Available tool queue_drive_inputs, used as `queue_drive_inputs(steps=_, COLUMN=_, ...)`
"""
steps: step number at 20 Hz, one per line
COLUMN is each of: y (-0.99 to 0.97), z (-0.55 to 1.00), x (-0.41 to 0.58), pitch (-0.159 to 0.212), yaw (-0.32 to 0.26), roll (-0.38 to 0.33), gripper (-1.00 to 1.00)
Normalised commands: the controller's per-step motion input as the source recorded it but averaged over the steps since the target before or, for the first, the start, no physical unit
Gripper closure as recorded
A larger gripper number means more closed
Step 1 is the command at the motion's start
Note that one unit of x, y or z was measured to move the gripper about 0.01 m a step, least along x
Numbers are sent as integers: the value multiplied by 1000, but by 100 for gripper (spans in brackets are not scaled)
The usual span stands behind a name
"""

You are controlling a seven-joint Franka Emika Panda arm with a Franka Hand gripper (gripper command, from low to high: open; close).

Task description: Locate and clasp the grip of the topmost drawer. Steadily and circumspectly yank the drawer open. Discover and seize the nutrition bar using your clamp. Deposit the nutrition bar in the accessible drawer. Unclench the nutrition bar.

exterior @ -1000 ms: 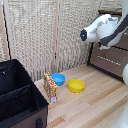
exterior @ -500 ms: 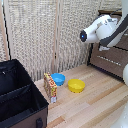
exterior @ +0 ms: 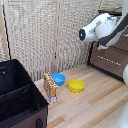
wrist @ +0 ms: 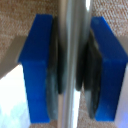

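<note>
Wrist view is showing the clamp [wrist: 73, 65] squeezing the shiny handle [wrist: 73, 30]. Both blue pads [wrist: 107, 65] are pressing on it, one from each side. (Ana)

So it is holding the drawer [wrist: 17, 12]? Where is the bar? (Ben)

It is holding the handle, yes. The bar [exterior: 50, 87] is standing on the table in the exterior view, just beside the blue bowl [exterior: 58, 79] and near the black box [exterior: 17, 95]. It is well apart from the arm [exterior: 102, 27]. (Ana)

What is looking risky to you? (Ben)

I am thinking about the pull. The handle is smooth and round, so the pads may be slipping off if the arm is tugging too fast. If the arm is pulling a bit sideways, the drawer may be jamming. (Ana)

Is the drawer opening yet? (Ben)

I am not able to tell. The arm is hiding the clamp in the exterior view, up by the dresser [exterior: 112, 60]. (Ana)

And later? (Ben)

The bar is standing up thin and tall, so a bump may be knocking it over. The blue bowl is crowding it too, so the clamp may be hitting that. (Ana)
</note>
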Motion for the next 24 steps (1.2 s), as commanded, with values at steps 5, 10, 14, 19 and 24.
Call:
queue_drive_inputs(steps=5, y=886, z=-141, x=125, pitch=0, yaw=0, roll=132, gripper=100)
queue_drive_inputs(steps=10, y=904, z=-113, x=185, pitch=18, yaw=0, roll=112, gripper=100)
queue_drive_inputs(steps=14, y=962, z=-211, x=157, pitch=25, yaw=4, roll=69, gripper=100)
queue_drive_inputs(steps=19, y=853, z=-177, x=131, pitch=19, yaw=12, roll=47, gripper=100)
queue_drive_inputs(steps=24, y=73, z=-13, x=142, pitch=8, yaw=15, roll=0, gripper=-100)
